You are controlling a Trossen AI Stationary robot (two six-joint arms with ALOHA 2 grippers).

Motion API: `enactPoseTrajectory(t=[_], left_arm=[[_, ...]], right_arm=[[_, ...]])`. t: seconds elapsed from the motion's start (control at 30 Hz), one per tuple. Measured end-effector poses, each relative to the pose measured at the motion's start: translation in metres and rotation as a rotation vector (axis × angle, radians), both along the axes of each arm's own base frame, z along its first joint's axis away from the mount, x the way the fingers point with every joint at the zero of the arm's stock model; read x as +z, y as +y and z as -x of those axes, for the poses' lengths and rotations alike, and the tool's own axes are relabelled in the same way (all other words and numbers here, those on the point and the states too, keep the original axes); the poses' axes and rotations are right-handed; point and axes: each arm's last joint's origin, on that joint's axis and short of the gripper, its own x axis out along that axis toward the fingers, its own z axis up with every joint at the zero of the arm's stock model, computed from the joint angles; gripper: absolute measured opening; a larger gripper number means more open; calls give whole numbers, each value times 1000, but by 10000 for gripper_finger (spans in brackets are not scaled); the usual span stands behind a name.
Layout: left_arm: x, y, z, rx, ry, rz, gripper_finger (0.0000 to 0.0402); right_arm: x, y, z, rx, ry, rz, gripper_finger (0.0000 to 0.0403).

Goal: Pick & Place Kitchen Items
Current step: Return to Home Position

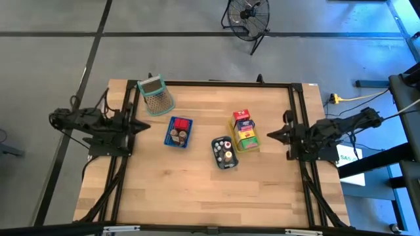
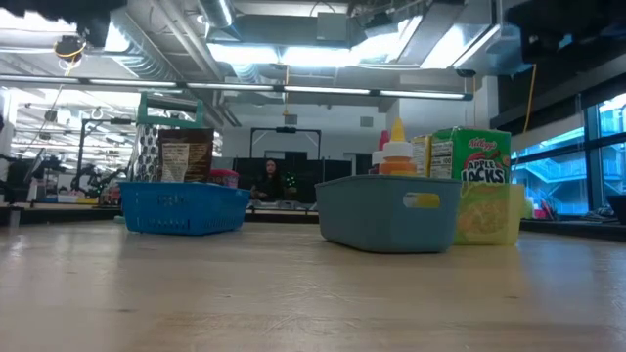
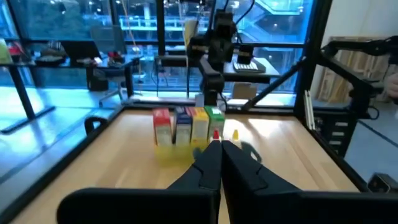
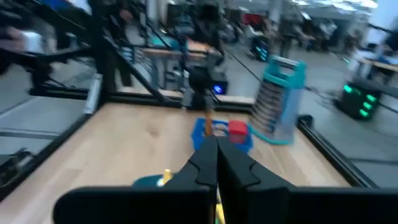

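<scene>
Red, purple, yellow, green cartons (image 1: pixel 245 130) upright beside grey-blue tray (image 1: pixel 214 143), left gripper (image 1: pixel 146 126), right gripper (image 1: pixel 270 135) flanking it, jaws clenched empty

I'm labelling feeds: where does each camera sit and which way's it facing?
High: overhead, straight down; left arm, right arm flank table.
Low: tabletop height, level toward blue tray, grey-blue tray; no arm.
Left wrist: past left gripper toward cartons, right arm.
Right wrist: past right gripper toward grater, left arm.
Shared: blue tray: high, low, right wrist.
</scene>
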Motion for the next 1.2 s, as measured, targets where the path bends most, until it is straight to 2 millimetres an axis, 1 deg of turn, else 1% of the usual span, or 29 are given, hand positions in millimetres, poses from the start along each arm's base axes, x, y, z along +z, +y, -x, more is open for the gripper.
enactPoseTrajectory(t=[0.13,0.23,0.4,0.5,0.6,0.67,0.83,1.0,1.2], left_arm=[[-21,-1,-4,7,-7,42,1],[-31,-2,-11,26,-81,69,3],[-49,-7,-22,-28,-101,54,2],[-60,-9,-26,-41,-72,46,2],[-64,-9,-28,-43,-68,51,5],[-72,-10,-30,-44,-40,40,4],[-89,-11,-35,-45,4,37,2],[-102,-13,-40,-58,-7,35,4],[-102,-14,-41,-83,-9,16,4]], right_arm=[[-15,-1,4,34,-25,-17,3],[-27,-1,4,32,-15,-46,3],[-50,2,-1,34,-43,-82,3],[-65,3,-3,61,-63,-78,3],[-75,4,-4,87,-96,-86,3],[-81,5,-4,105,-91,-85,3],[-81,5,-4,112,-89,-105,3],[-82,5,-4,103,-77,-94,3],[-85,5,-4,97,-45,-77,3]])
